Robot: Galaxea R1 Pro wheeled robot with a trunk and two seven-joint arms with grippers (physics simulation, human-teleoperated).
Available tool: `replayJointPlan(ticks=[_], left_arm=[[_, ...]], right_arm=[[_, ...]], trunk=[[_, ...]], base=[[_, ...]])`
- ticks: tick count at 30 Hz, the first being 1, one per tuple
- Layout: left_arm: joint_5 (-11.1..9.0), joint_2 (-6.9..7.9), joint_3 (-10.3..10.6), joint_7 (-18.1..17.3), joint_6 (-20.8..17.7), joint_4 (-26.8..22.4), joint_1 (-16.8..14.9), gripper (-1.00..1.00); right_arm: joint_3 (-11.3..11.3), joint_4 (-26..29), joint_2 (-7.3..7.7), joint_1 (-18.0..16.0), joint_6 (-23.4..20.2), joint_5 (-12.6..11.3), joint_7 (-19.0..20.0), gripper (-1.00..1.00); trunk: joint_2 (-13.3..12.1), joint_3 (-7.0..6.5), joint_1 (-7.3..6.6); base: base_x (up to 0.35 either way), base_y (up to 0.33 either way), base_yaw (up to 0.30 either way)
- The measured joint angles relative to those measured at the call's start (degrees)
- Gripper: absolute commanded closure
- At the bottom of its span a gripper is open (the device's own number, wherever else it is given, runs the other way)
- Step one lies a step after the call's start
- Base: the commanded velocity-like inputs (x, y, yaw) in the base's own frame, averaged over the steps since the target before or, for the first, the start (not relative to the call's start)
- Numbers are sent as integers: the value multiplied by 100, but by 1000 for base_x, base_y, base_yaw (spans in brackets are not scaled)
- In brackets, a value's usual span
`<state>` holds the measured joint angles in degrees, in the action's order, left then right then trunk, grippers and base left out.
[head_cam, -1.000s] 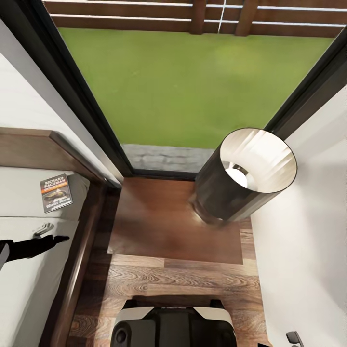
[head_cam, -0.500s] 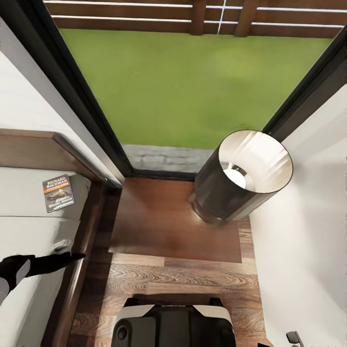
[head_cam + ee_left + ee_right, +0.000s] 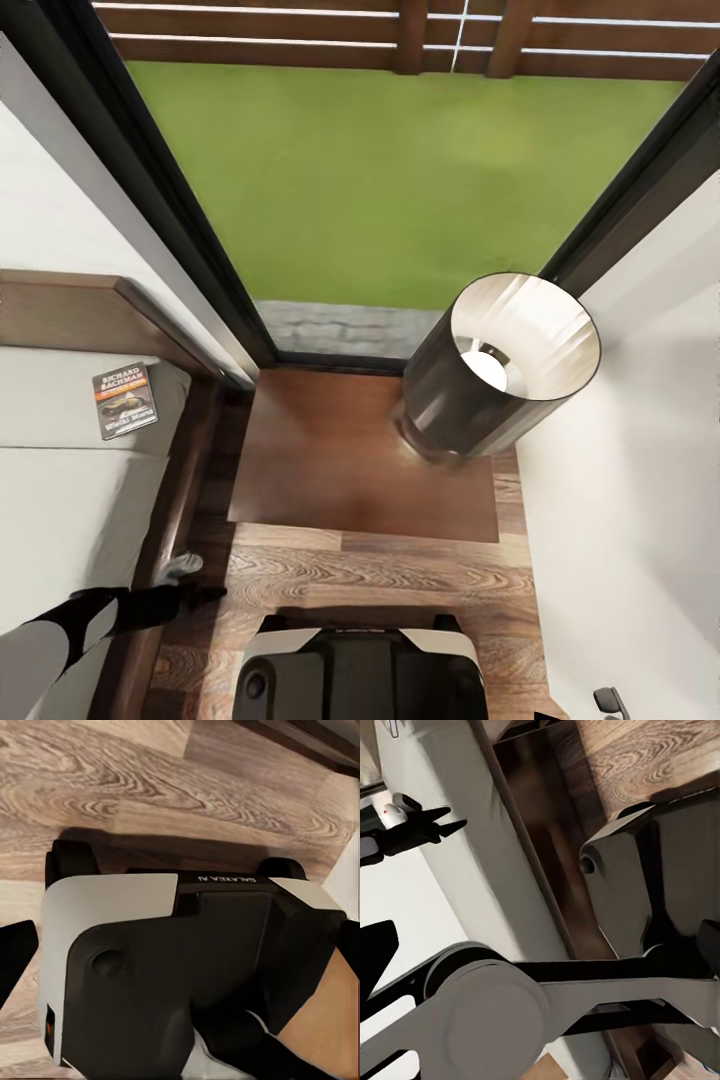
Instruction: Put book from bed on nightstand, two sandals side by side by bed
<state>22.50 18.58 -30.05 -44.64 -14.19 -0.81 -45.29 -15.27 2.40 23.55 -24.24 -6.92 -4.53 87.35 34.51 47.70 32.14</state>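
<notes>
Basically nothing was done yet: the book [image 3: 126, 400] lay flat on the bed [image 3: 60, 500] near the headboard, well apart from the left tool [image 3: 190, 582], which hung empty over the bed's wooden edge beside the floor, its fingers parted. The nightstand [image 3: 350, 470] stood just beside the bed under the window, its top bare apart from a lamp [image 3: 505, 370]. Right tool's state I cannot tell. Book move and both sandals were judged as left to do
</notes>
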Motion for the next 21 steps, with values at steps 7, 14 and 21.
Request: replayJointPlan(ticks=[7, 14, 21], left_arm=[[6, -260, 5, -6, 11, 1, 174, -100], [355, -738, 3, 8, 300, 1, 446, -100], [448, -1246, -2, 30, 453, 1, 647, -100]], right_arm=[[0, -1, -1, 0, 4, 0, -11, -100], [0, -1, -1, 0, 109, 0, -213, -100], [7, -1, -9, 0, 205, 0, -959, -100]], trunk=[[-281, -126, -154], [-563, -252, -308], [-844, -378, -462]], base=[[0, 0, 0], [0, 0, 0], [0, 0, 0]])
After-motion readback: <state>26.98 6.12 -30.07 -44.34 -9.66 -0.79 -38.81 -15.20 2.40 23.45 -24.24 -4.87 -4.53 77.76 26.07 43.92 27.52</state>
